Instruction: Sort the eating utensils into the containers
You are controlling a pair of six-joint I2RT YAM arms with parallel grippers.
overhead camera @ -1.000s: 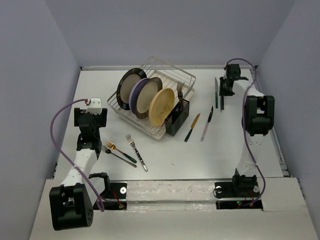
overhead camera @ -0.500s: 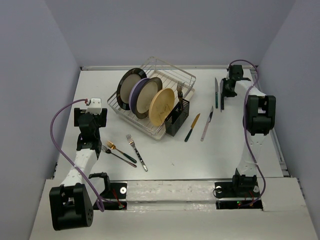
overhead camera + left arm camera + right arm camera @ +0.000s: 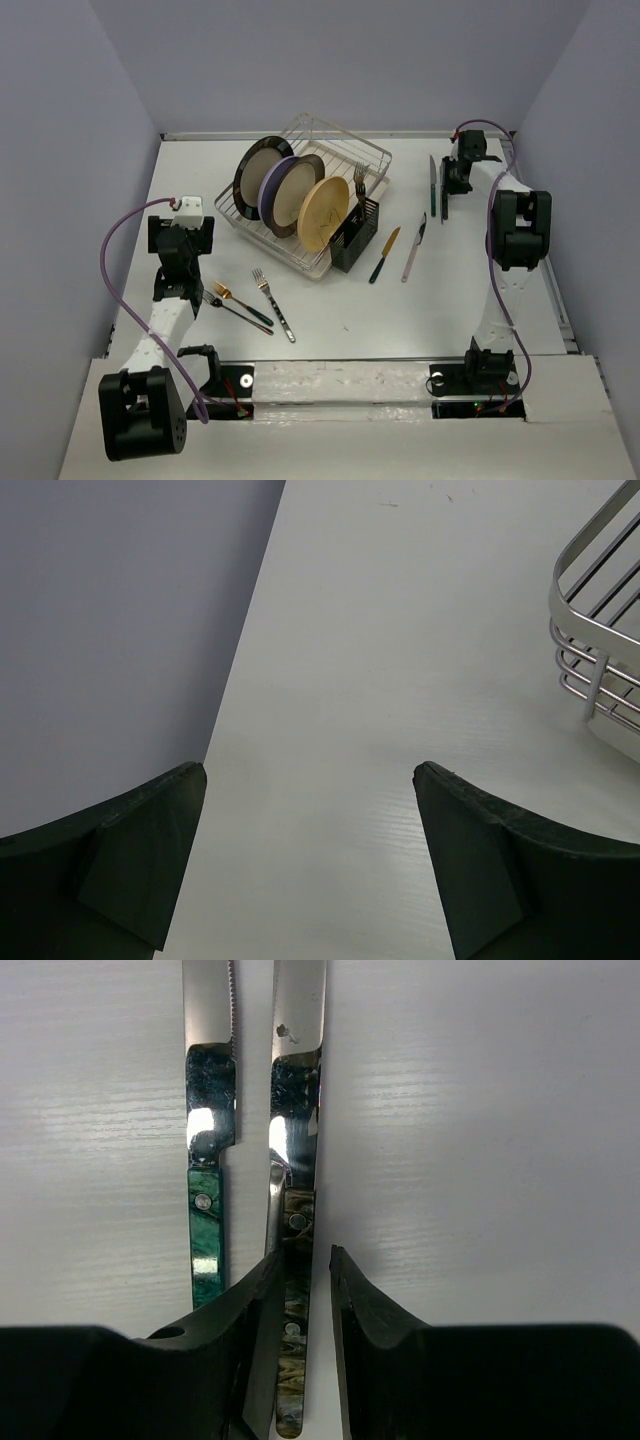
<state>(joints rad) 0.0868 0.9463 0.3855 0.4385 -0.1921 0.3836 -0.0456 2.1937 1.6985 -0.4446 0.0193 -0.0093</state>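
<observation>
**Right arm nudged outward over the knives**

Since a second before, the right gripper [image 3: 300, 1250] had shifted a touch to its right at the far side of the table [image 3: 480, 1110] and drawn its jaws in a little. Over the last half second I saw no further change.

Its fingers [image 3: 250, 1300] straddled the handle of a dark-handled knife [image 3: 297, 1090] lying flat on the table. The left finger lay against the handle and a sliver of table showed beside the right one. I could not tell whether the knife was truly pinched.

A green-handled knife [image 3: 207, 1240] lay parallel, just left of that gripper. The black cutlery holder [image 3: 355, 240] sat well off to its left and nearer the bases, against the wire rack [image 3: 330, 150], with forks standing in it.

The left gripper [image 3: 310, 770] hung released, jaws wide with nothing between them. Three forks [image 3: 272, 300] lay near it.
</observation>
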